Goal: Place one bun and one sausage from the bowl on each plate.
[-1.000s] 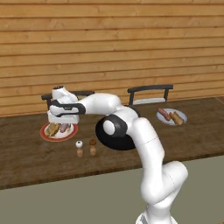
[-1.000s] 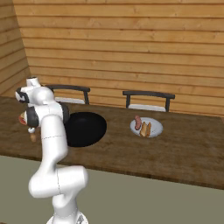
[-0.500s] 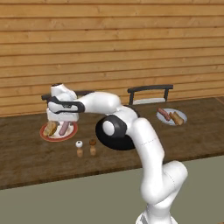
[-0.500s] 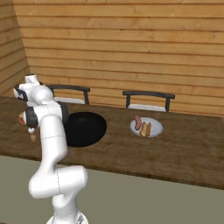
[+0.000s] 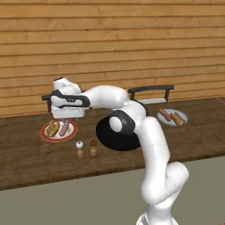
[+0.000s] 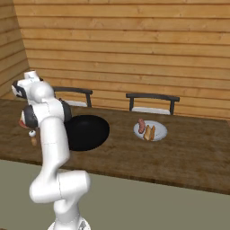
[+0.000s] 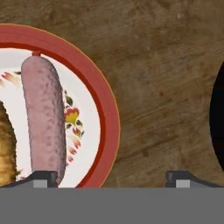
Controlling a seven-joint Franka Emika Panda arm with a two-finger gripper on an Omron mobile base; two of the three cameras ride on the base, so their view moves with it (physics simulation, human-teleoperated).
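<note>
The plate holds a sausage and a bun.

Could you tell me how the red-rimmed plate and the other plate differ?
The red-rimmed plate has a broad red-orange rim; the other plate is pale all over. The red-rimmed plate lies under the end effector, left of the black bowl; the other lies right of it. Both carry a bun and a sausage.

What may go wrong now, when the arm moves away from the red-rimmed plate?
The open gripper hangs low over the red-rimmed plate, one fingertip near the sausage; a sideways pull might roll it off. The salt and pepper shakers stand close beside this plate, so a low sweep could tip them.
</note>
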